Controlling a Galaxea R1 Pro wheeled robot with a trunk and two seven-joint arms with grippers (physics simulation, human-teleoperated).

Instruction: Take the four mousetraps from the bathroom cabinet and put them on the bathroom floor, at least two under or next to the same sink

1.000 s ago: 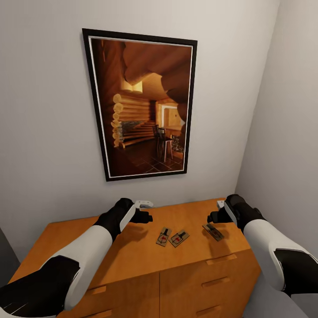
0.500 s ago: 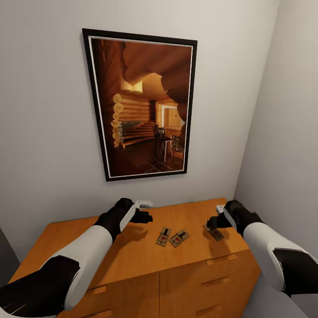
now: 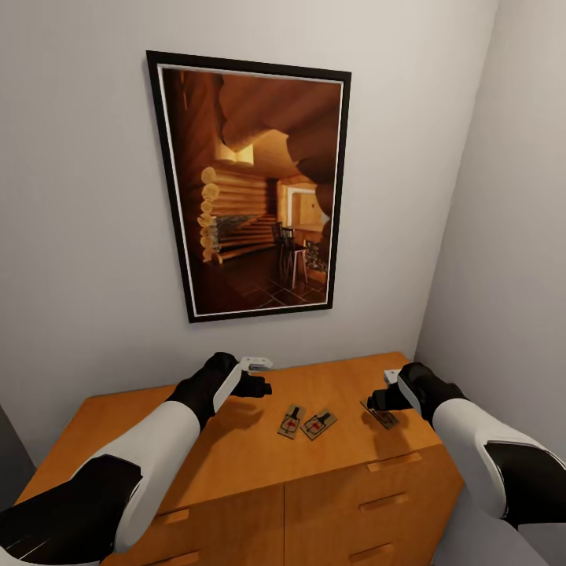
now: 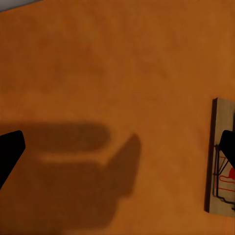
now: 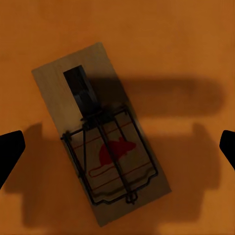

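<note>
Three mousetraps lie on the flat top of the orange-brown cabinet (image 3: pixel 228 460). Two of them (image 3: pixel 291 421) (image 3: pixel 318 424) sit side by side at the middle. The third mousetrap (image 3: pixel 383 415) lies to the right, and my right gripper (image 3: pixel 381 395) hovers open just above it. In the right wrist view this mousetrap (image 5: pixel 100 139) lies between the black fingertips (image 5: pixel 10 152), with a red mouse print and a dark wire bar. My left gripper (image 3: pixel 258 377) is open and empty above bare wood, left of the middle pair. One trap (image 4: pixel 220 156) shows at its wrist view's edge.
A large black-framed picture (image 3: pixel 251 185) of a log cabin hangs on the grey wall behind the cabinet. A side wall (image 3: pixel 511 236) closes in on the right, close to my right arm. Drawer fronts with wooden bar handles (image 3: pixel 393 461) face me below.
My right gripper has sunk a little and drifted left, closer to the right-hand mousetrap. The left arm and the traps have stayed put.
</note>
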